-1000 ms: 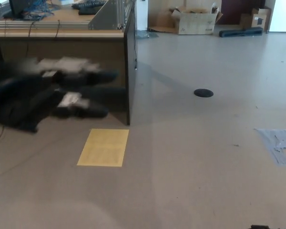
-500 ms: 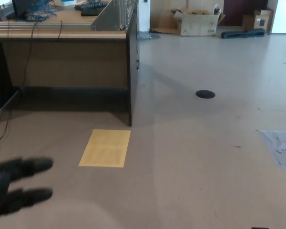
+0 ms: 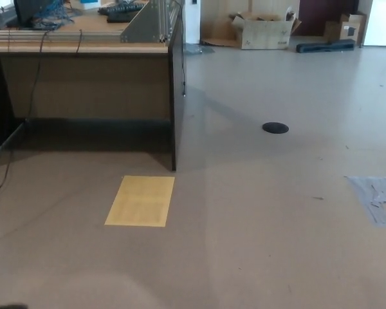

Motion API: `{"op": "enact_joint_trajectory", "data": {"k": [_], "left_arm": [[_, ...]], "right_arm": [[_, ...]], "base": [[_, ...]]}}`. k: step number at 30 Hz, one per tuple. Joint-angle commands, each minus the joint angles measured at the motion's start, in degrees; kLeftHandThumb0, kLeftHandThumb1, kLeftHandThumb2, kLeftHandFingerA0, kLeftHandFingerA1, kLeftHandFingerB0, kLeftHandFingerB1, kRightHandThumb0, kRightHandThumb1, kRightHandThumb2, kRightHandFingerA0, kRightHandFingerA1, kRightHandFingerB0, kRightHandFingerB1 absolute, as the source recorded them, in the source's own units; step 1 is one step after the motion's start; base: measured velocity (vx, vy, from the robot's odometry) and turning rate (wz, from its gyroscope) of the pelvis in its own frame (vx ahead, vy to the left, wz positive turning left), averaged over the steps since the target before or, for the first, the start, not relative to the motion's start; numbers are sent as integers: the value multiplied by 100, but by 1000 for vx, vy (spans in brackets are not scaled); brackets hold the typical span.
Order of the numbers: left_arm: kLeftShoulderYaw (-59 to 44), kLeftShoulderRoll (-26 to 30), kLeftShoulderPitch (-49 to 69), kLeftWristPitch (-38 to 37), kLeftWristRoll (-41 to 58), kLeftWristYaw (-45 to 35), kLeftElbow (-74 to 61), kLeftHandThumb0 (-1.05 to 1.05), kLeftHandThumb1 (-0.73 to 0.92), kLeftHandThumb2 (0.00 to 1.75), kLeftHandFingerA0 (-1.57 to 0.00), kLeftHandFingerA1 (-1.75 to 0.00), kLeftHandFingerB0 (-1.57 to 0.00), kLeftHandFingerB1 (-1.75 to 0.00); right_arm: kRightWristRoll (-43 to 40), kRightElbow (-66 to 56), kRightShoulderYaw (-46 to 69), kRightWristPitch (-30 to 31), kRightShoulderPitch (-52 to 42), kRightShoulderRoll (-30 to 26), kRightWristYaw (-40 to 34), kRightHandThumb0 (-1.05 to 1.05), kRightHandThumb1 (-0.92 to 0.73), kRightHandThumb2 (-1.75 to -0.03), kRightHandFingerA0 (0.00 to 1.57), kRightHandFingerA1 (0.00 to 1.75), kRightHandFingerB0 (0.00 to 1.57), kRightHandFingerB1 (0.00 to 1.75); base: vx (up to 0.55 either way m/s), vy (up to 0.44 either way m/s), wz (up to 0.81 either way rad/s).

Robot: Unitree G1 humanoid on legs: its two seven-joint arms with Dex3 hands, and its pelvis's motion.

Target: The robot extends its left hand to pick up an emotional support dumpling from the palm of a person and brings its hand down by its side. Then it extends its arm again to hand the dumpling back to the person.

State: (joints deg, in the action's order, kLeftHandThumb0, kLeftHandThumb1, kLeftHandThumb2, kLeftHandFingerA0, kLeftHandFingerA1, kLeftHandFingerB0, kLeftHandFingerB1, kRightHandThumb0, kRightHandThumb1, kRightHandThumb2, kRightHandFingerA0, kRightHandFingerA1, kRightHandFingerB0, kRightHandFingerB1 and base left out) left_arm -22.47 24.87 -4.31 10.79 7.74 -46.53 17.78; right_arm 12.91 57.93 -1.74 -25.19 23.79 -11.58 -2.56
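Just a dark tip of my left hand shows in the head view, at the bottom left edge. The dumpling is out of sight, and no person is in the picture. Otherwise only the bare floor and the furniture around it can be seen.
A wooden desk (image 3: 83, 71) with a dark side panel (image 3: 175, 84) stands at the upper left, cables hanging on its left. A yellow sheet (image 3: 140, 200) lies on the floor before it. A black disc (image 3: 275, 127) and grey tape patch (image 3: 376, 196) lie to the right. Cardboard boxes (image 3: 264, 29) stand at the back.
My left hand dropped from in front of the desk to the lower left corner and has now almost left the picture. The white thing seen with it is gone.
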Motion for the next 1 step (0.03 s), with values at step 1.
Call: {"op": "enact_joint_trajectory", "data": {"k": [1], "left_arm": [[181, 194, 339, -2339, -1005, 1543, 1190, -31, 36, 90, -4, -49, 0, -47]], "right_arm": [[-264, -105, 222, -50, -393, -16, -173, -30, -57, -57, 108, 56, 79, 50]], "base": [[0, 0, 0]]}}
